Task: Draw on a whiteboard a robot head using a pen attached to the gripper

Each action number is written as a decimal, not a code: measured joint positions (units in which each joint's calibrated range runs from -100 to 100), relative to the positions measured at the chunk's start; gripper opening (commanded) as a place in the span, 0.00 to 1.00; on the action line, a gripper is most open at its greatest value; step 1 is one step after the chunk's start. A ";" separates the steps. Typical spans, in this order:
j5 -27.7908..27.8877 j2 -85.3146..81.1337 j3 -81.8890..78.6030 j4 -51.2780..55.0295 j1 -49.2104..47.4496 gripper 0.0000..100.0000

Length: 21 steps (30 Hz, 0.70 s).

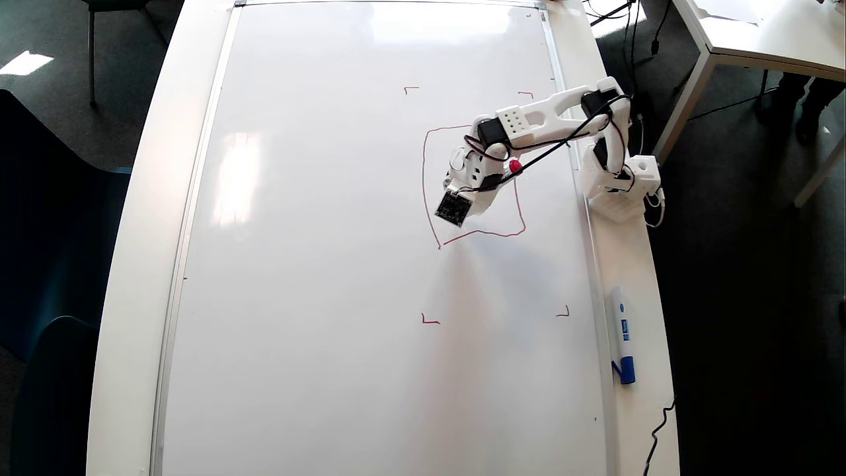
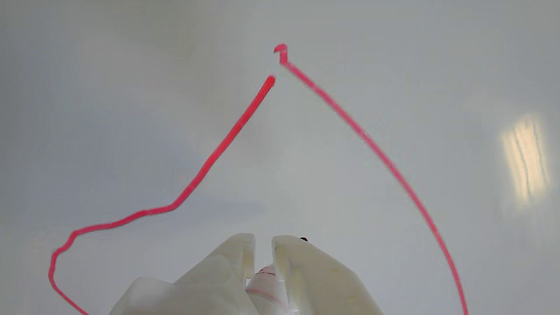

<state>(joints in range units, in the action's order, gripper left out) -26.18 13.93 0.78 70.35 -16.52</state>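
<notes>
Gripper (image 2: pixel 263 249) sat low over the whiteboard (image 1: pixel 317 264), jaws narrowed around the pen (image 2: pixel 262 284), inside the robot head (image 1: pixel 429 198) outline on the board's right half in the overhead view. Outline's corner showed a small gap; a blue-capped marker (image 1: pixel 622 334) lay beside the board's right frame.

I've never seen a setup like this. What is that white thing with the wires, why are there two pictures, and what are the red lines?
The white thing is a small robot arm; its gripper is the two-fingered end. One picture comes from a camera looking straight down, the other from a camera riding on the arm's wrist, so there you see the gripper from close behind.

The arm reaches over a large whiteboard lying flat on a table. The fingers are shut on a pen with red markings. The red line is the robot head drawing, so far a wobbly square outline with a small gap at one corner. A marker with a blue cap lies unused beside the board.
</notes>
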 measured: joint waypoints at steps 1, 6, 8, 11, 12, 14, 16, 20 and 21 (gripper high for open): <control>0.00 0.00 -0.55 0.00 0.15 0.01; 0.00 0.00 -0.91 0.00 0.45 0.01; 0.00 0.00 -0.91 0.00 0.38 0.01; 0.00 0.00 -0.91 0.00 0.15 0.01; 0.00 0.00 -0.91 0.00 -0.08 0.01; 0.00 0.00 -0.91 -0.08 -0.90 0.01; 0.00 0.00 -0.91 -0.51 -1.66 0.01; 0.00 0.00 -0.91 -0.51 -1.89 0.01; 0.00 0.00 -0.91 -0.51 -2.41 0.01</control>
<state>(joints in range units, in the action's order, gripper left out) -26.18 13.93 -0.14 69.85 -18.93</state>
